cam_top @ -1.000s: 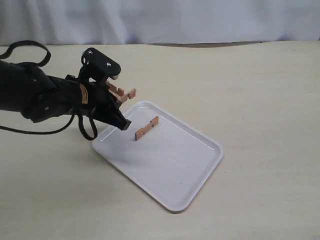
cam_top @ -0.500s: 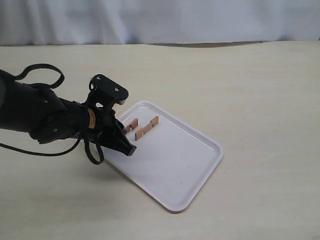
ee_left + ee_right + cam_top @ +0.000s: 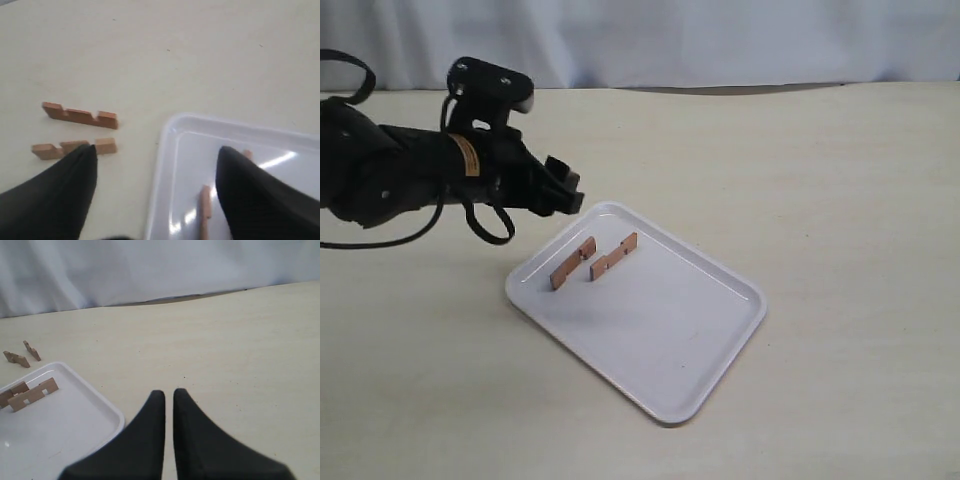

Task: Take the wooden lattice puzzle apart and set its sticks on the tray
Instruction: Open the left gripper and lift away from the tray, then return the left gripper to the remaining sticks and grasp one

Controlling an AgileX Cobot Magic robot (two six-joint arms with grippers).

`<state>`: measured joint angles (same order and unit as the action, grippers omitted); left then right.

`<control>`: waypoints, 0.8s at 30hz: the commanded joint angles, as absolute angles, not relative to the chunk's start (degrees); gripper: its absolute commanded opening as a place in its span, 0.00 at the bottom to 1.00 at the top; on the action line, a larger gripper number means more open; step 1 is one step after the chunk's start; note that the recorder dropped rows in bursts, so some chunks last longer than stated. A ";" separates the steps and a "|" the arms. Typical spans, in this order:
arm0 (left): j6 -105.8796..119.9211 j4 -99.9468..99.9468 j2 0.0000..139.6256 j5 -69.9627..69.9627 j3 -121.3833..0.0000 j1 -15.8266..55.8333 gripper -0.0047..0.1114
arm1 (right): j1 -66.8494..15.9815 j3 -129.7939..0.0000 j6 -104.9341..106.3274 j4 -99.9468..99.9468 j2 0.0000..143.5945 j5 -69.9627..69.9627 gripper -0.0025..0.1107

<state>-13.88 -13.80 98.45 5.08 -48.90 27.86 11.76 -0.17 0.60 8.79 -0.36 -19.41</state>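
Observation:
The lattice puzzle is apart into four separate reddish-brown notched sticks. Two sticks (image 3: pixel 572 262) (image 3: pixel 613 255) lie side by side on the white tray (image 3: pixel 670 330), near its far-left corner. The other two sticks (image 3: pixel 80 115) (image 3: pixel 74 148) lie on the table just beyond that corner; they show as small slats (image 3: pixel 15 359) (image 3: pixel 32 351) in the right wrist view and are hidden behind the left arm in the exterior view. My left gripper (image 3: pixel 565 192) hovers open and empty above the tray's far corner. My right gripper (image 3: pixel 169 392) is shut and empty, outside the exterior view.
The pale tabletop (image 3: pixel 820 200) runs back to a white curtain (image 3: pixel 720 40). The black left arm (image 3: pixel 390 180) and its cable lie over the table's left side. The tray's rim (image 3: pixel 117 422) sits well away from the right gripper.
A second stick now lies on the tray beside the first. The left gripper dipped to the tray, then lifted and drew back towards the far left, open.

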 commanded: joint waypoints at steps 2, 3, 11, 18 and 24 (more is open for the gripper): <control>-14.78 -12.51 102.33 9.63 -49.50 23.00 0.75 | 11.65 0.00 0.58 8.80 0.00 -19.40 0.07; -14.78 -12.82 103.58 10.96 -49.50 22.31 0.78 | 11.65 0.00 0.58 8.80 0.00 -19.40 0.07; -13.11 -14.52 112.26 7.64 -55.82 20.37 0.84 | 11.65 0.00 0.58 8.80 0.00 -19.40 0.07; -13.38 -14.52 117.38 4.83 -61.33 20.37 0.84 | 11.65 0.00 0.58 8.80 0.00 -19.40 0.07; -13.53 -14.41 118.26 4.92 -62.15 20.37 0.84 | 11.65 0.00 0.58 8.80 0.00 -19.40 0.07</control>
